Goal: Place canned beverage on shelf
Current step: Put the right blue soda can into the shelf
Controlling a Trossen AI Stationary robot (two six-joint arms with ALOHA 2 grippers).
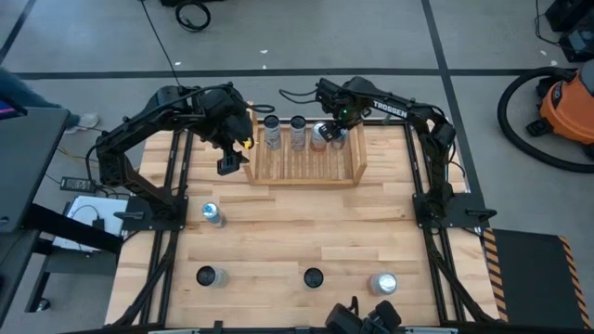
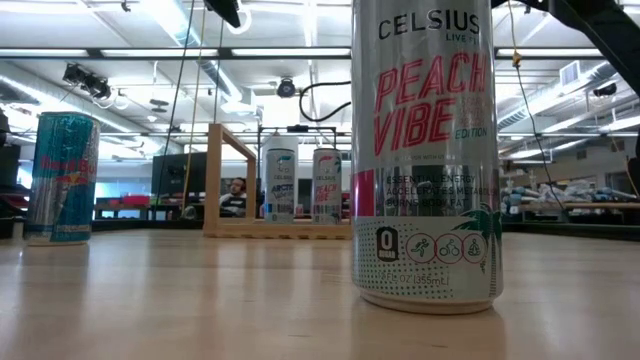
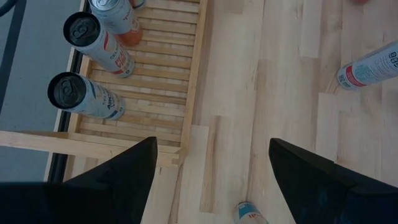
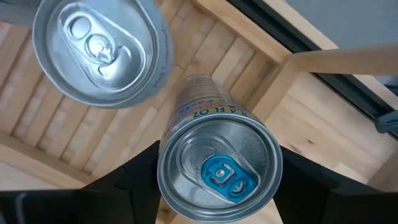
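From above: right gripper point(image 1: 331, 135) clamped on a can point(image 1: 322, 134) over the shelf point(image 1: 306, 167), beside three cans already standing there; left gripper point(image 1: 229, 158) apart, empty, beside the shelf. At the right wrist: placing step judged underway; next, lowering onto the slats point(image 4: 74, 134), then letting go.

Shelf point(image 1: 306, 167) pale wood, slatted; nearest can point(image 2: 425, 150) silver with pink-red lettering. Far can point(image 2: 60, 178) teal-blue and silver; held can's tab point(image 4: 222, 176) blue.
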